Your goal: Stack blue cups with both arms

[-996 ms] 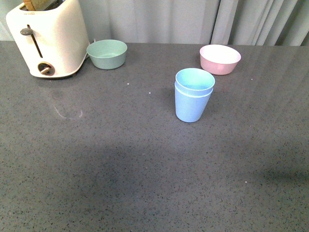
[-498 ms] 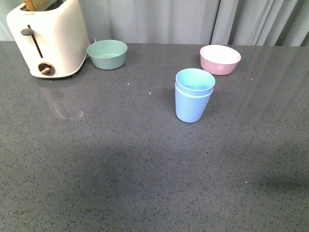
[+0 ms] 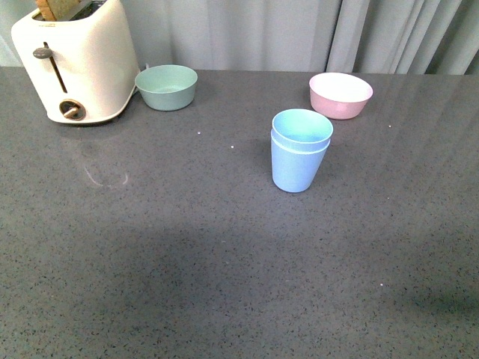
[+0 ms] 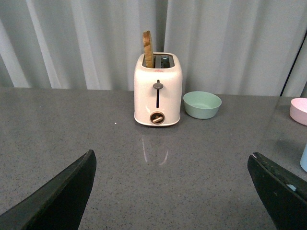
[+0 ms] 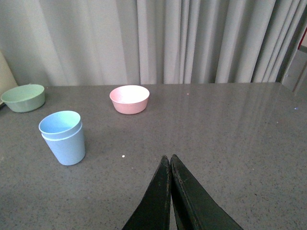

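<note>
The two blue cups [image 3: 300, 153] stand nested one inside the other, upright, near the middle of the grey table [image 3: 150, 262]. Neither arm shows in the front view. In the right wrist view the stacked cups [image 5: 63, 139] sit well off to one side of my right gripper [image 5: 169, 157], which is shut with nothing between its fingers. My left gripper [image 4: 171, 155] hangs open and empty above bare table. Only a sliver of a blue cup [image 4: 304, 160] shows at the edge of the left wrist view.
A cream toaster [image 3: 75, 60] with a slice in it stands at the back left, with a pale green bowl [image 3: 166, 86] beside it. A pink bowl [image 3: 340, 94] sits behind the cups. Grey curtains hang along the table's far edge.
The stacked cups stand where they stood. Everything sits slightly lower in the front view, and the shadow at the lower right has slid toward the bottom edge.
</note>
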Robot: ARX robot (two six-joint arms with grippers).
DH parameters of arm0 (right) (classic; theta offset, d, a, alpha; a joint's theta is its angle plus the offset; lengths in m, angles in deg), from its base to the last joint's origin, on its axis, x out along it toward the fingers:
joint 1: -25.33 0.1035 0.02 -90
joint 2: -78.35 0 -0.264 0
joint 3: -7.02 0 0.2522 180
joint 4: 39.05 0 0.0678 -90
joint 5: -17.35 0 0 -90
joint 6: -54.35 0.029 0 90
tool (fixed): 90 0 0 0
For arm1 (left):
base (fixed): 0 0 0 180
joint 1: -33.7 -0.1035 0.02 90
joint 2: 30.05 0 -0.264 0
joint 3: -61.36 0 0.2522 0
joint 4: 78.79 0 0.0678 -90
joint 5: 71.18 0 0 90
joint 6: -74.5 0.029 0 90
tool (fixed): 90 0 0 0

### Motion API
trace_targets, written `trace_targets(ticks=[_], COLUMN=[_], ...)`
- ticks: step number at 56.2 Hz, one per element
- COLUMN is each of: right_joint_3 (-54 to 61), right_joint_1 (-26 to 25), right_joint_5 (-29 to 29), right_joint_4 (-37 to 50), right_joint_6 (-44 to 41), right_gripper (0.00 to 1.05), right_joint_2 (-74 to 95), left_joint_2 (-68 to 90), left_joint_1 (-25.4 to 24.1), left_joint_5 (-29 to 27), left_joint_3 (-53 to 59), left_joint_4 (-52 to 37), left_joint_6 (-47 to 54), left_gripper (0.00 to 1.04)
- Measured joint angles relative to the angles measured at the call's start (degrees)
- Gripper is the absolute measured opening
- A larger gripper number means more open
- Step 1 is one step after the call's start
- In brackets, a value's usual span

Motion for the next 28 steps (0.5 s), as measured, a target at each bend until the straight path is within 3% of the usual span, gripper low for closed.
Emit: trace_targets(ticks=[18,28], right_joint_3=[0.0,0.0], right_joint_1=[0.0,0.0], right_joint_5=[0.0,0.0], right_joint_4=[-0.1,-0.1], right_joint_6=[-0.1,0.0], right_gripper=[0.03,0.46], right_joint_2=[-0.2,-0.2], left_joint_2=[0.0,0.0], left_joint_1=[0.0,0.0], left_joint_5=[0.0,0.0], left_joint_3=[0.0,0.0], left_joint_4=[0.0,0.0], left_joint_6=[0.0,0.0], left_gripper=[0.96,0.96])
